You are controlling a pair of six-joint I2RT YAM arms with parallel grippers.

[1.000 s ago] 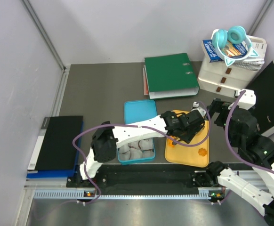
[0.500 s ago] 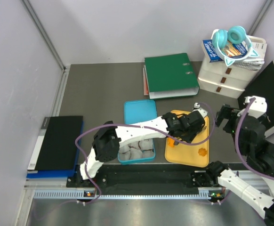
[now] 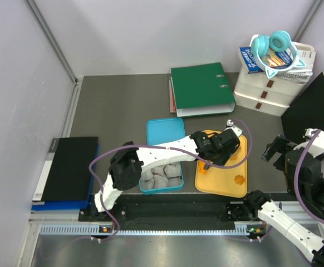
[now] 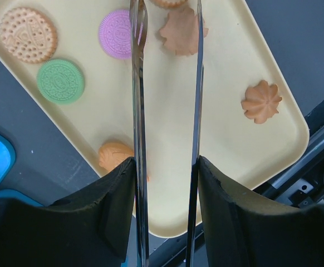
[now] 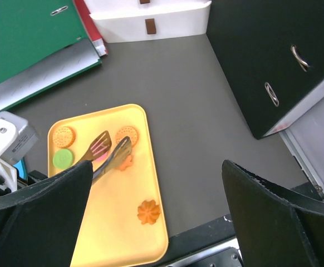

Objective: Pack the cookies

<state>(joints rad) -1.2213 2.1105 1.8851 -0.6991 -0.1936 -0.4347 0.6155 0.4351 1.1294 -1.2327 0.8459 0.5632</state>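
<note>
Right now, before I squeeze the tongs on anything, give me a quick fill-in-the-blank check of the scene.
1. The left end effector is shut on a pair of metal ____.
2. Their tips are over the yellow ____.
3. The right end effector stands ____, holding nothing.
4. The flower-shaped cookies are ____ in colour.

Missing words: tongs; tray; open; orange.

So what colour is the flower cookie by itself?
The flower cookie is orange, clearest in the right wrist view.
</note>
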